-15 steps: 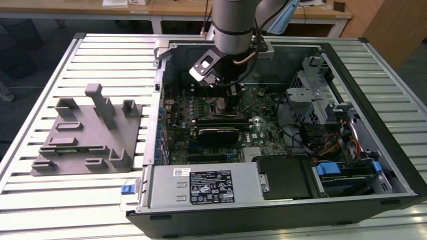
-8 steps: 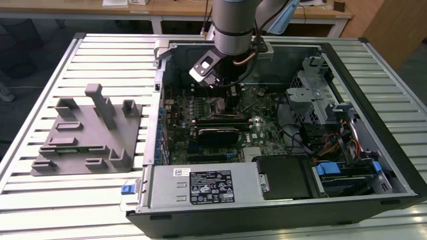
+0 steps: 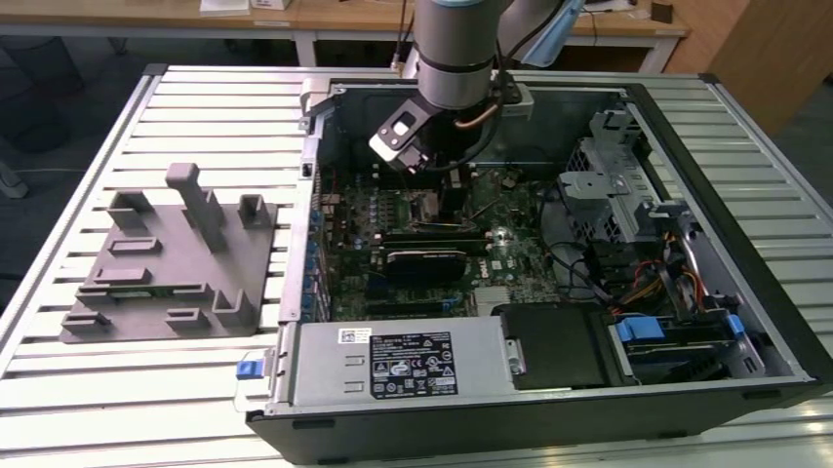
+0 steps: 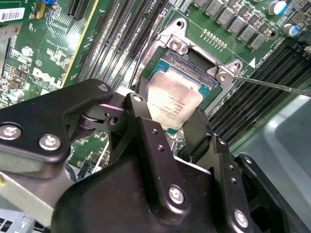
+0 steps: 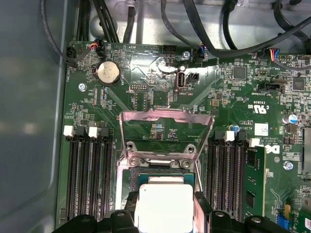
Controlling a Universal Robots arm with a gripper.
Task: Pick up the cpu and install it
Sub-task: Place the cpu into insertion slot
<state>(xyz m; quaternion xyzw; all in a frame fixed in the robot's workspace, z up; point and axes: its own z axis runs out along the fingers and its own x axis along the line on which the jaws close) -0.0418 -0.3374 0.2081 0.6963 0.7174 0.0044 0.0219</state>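
1. Pincer (image 4: 167, 116) is closed on the cpu (image 4: 174, 99), pinching two of its sides and holding it just over the socket (image 4: 187, 58)
2. Biggest is the slatted table (image 3: 78, 390), with the open computer case (image 3: 521, 429) lying on it; the arm reaches down into the case
3. Next comes the green board (image 5: 146, 73) on the case floor, with long dark slots on both sides of the socket
4. Then the socket's metal lid (image 5: 165, 128), which is flipped up, so the hole under it is open
5. Smaller is the cpu itself, a shiny square that hangs right above that hole in both wrist views. To do this well, I think the chip must stay flat, its corners must line up with the socket's corners, and it should go down slowly with no pushing, or small parts could bend
6. Smallest is the writing: a white sticker (image 3: 410, 363) with print on the grey power box, white letters on the board, and faint grey print on the chip's top; I do not read any of it out
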